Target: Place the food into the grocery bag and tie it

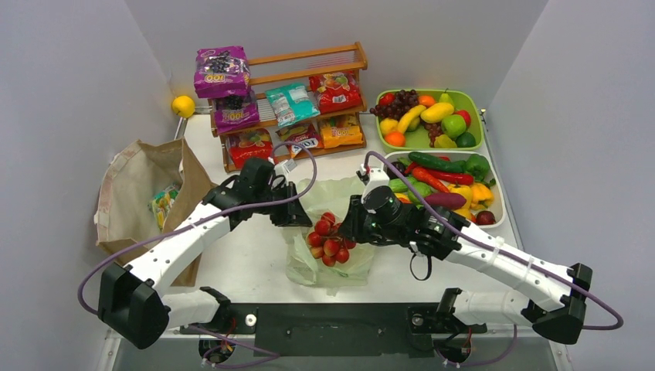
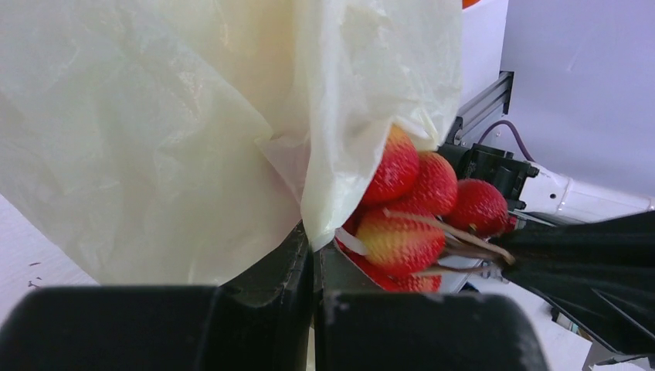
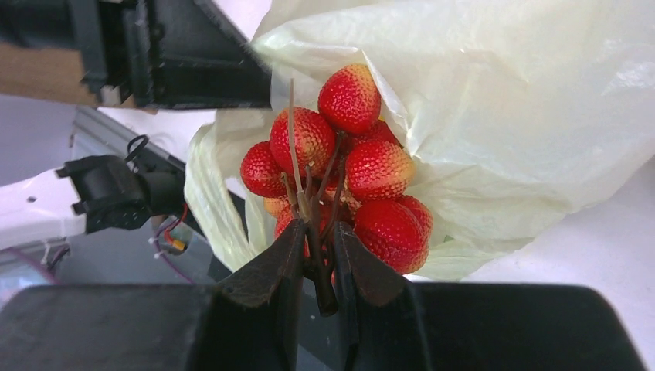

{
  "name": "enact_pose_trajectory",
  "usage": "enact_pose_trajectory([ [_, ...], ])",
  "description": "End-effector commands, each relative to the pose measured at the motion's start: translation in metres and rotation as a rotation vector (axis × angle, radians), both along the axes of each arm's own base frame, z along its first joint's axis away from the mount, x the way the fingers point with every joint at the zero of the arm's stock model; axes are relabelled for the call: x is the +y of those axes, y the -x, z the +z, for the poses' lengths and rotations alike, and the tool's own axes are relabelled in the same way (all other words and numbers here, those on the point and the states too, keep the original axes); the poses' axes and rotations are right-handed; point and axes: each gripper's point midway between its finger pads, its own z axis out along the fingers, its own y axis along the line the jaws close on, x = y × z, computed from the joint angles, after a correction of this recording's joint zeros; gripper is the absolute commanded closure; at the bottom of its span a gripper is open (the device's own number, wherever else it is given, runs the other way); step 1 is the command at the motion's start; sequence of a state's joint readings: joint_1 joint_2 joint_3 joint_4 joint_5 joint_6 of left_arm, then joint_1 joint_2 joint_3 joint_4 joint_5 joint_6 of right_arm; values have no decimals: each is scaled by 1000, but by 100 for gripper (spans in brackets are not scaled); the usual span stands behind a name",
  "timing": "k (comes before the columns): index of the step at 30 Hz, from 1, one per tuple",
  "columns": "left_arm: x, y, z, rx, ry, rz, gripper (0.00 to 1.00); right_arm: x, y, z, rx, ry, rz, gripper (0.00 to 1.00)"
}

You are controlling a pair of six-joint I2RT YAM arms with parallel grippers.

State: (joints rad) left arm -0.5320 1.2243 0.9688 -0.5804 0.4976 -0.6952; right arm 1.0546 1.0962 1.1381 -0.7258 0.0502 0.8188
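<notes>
Hanging off the right pincer (image 3: pixel 315 249), the strawberry bunch (image 3: pixel 363 166) sits at the mouth of the bag (image 1: pixel 334 192), mid-worktop (image 1: pixel 247 263) between the two arms. That pincer is nipped onto the brown stems (image 3: pixel 307 202), its jaws almost pressed together with only the thin stalks between them. So the bunch lies straight ahead of it, stalks at the pincer end and berries fanning away toward the pale film. The long axis of the bunch runs along the line of the jaws, which from above points leftward across the worktop, at the left pincer (image 2: pixel 315 259). That one is pressed together on a fold of the bag's rim, holding the film up just beside the berries. From its own camera the rim drapes over the top berries while the rest show below it. The bag lies lengthwise, near to far from the arms, crumpled and slack, and I cannot tell how wide its mouth stands. To my eye the coming move hinges on that: the right arm has the fruit and must carry it along its own axis under the lifted rim, which the left arm holds.
</notes>
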Motion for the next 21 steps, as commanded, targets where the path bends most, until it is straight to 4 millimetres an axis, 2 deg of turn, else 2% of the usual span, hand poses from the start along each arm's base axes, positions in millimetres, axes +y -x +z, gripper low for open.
enact_pose_trajectory([
  [1, -7, 2, 30, -69, 28, -13, 100, 12, -23, 23, -82, -55, -80, 100],
  [6, -10, 1, 36, -66, 46, 13, 100, 32, -22, 24, -66, -59, -47, 100],
  [14, -11, -3, 45, -70, 84, 94, 100, 73, -1, 23, -10, -97, 30, 100],
  [17, -10, -2, 52, -70, 104, 118, 100, 79, -7, 21, -16, -97, 5, 100],
  [21, -4, 4, 59, -64, 109, 147, 100, 81, -25, 25, -72, -118, -63, 100],
])
